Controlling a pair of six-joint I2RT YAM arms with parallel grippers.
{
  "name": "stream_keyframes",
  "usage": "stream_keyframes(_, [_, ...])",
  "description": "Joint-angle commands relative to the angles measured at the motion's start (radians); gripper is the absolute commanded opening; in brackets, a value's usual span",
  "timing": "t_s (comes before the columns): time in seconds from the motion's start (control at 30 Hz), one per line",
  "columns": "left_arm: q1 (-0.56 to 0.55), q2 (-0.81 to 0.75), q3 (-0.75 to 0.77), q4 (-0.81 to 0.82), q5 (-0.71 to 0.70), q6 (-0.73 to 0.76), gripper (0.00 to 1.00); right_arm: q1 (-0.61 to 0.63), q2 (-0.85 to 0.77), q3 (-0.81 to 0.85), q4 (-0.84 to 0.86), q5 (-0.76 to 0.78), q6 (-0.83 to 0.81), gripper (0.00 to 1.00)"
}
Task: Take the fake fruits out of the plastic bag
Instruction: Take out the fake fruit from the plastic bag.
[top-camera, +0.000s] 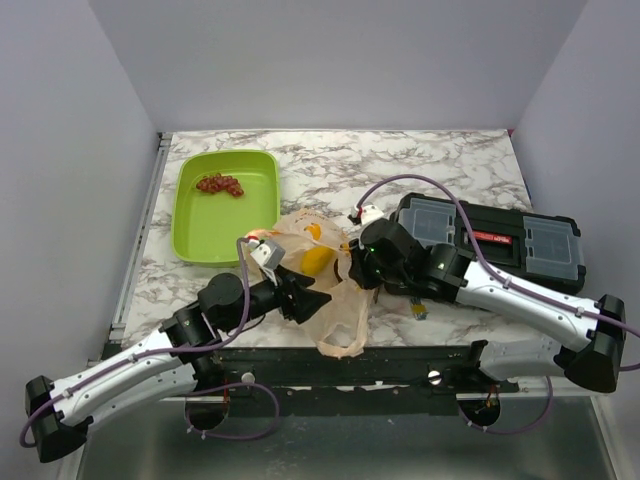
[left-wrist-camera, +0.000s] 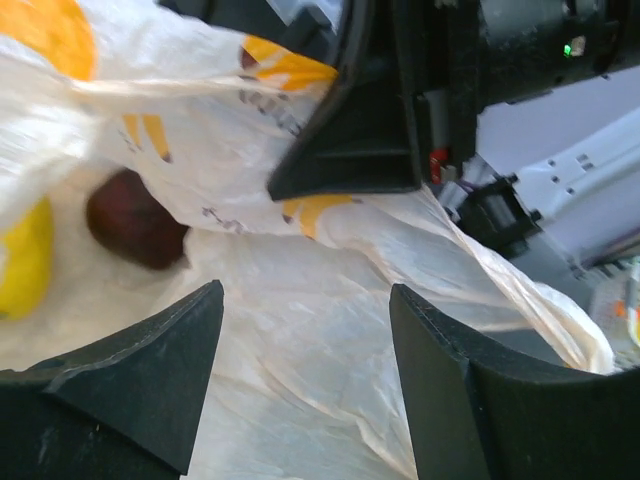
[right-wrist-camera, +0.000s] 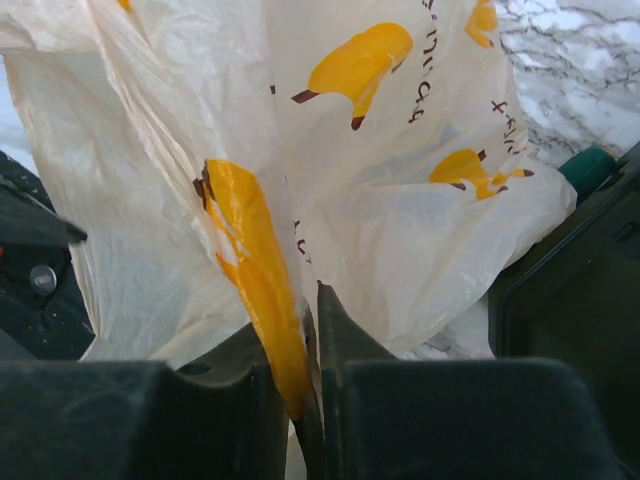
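Right hand (right-wrist-camera: 310, 300) clamps the plastic bag (right-wrist-camera: 150, 200); left hand (left-wrist-camera: 305, 300), fingers apart, faces the mango (left-wrist-camera: 25, 260) inside; grapes (top-camera: 220, 185) lie in the tray (top-camera: 200, 235) beyond.

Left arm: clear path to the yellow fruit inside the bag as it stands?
Probably yes: right hand pinches the plastic bag, left hand is open at its mouth, yellow fruit shows uncovered.

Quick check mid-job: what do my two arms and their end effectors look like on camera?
The left arm and right arm have grey-white link shells with black joints. A purple cable loops along each. The left end effector and right end effector each have two black wedge-shaped fingers. A green light shows at the right wrist.
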Motion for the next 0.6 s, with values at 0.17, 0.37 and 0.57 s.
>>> stream_keyframes(0.17, [-0.015, 0.156, -0.068, 0.223, -0.277, 0.218, 0.67, -0.002, -0.030, 0.004, 0.019, -0.006, -0.001, 0.04])
stream_keyframes(0.37, [-0.015, 0.301, -0.103, 0.354, -0.475, 0.231, 0.71, -0.002, -0.033, 0.001, 0.036, -0.007, 0.000, 0.02])
stream_keyframes(0.57, [-0.007, 0.456, -0.017, 0.338, -0.459, 0.260, 0.73, -0.001, -0.028, -0.003, 0.033, -0.011, -0.008, 0.01])
